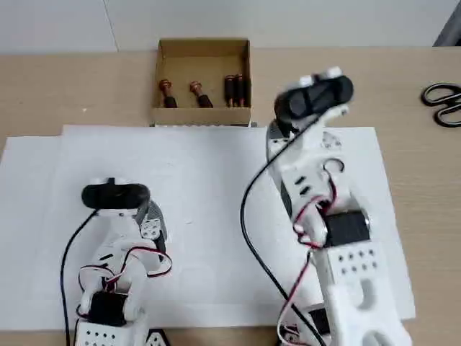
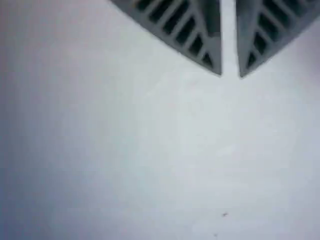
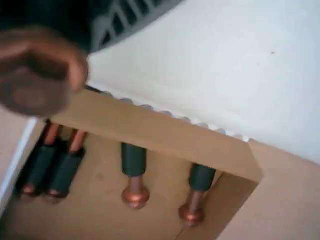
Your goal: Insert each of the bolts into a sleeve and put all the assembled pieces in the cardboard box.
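The right claw [image 3: 75,50] appears closed on a blurred copper-brown piece [image 3: 35,80], though the blur hides how it is held. The cardboard box [image 1: 202,115] sits just beneath and ahead of this claw, and four assembled pieces [image 3: 134,172] lie on the box floor, two touching side by side and two apart. The left claw [image 2: 230,75] hangs over white paper [image 2: 150,165], its fingers [image 2: 195,35] only a narrow slit apart and holding nothing, with the box well ahead of it.
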Robot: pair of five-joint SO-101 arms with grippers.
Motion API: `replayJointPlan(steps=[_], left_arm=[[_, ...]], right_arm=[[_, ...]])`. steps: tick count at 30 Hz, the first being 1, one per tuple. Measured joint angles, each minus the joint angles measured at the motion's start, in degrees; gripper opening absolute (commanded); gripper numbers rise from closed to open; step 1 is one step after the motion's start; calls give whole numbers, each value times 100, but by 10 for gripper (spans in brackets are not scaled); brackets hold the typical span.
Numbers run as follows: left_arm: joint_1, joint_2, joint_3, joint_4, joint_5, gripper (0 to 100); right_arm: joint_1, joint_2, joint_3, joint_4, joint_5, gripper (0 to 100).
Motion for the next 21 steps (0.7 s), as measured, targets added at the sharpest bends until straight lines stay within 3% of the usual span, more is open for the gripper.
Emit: replayJointPlan(steps=[6,21], left_arm=[[35,0,0,-9,-721,7],[35,0,0,-9,-774,7]], right_arm=[[-290,387,-422,0,0,4],[-290,2092,-2409,0,0,4]])
